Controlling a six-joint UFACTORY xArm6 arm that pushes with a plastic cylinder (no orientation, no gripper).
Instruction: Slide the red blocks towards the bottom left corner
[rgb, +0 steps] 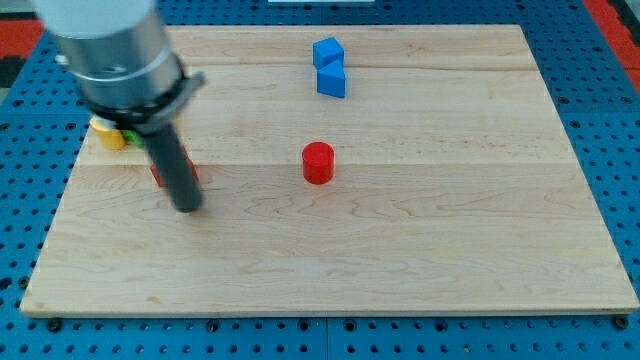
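**Red blocks on the board, my tip at the left**

A pale wooden board (400, 250) lay on a blue pegboard table (610, 120), filling most of the frame. I had no jaws to open or close, only a dark rod, and my tip (188, 208) rested on the board in the left-centre of the frame. A red block (158, 176), shape hidden, sat right against the rod, peeking out on both sides of it. The red cylinder (318, 162) stood well apart, near the middle of the board. At the left edge, a yellow block (107, 135) and a sliver of a green block (129, 137) showed from behind my housing. Two blue blocks (329, 66) touched each other near the top centre.
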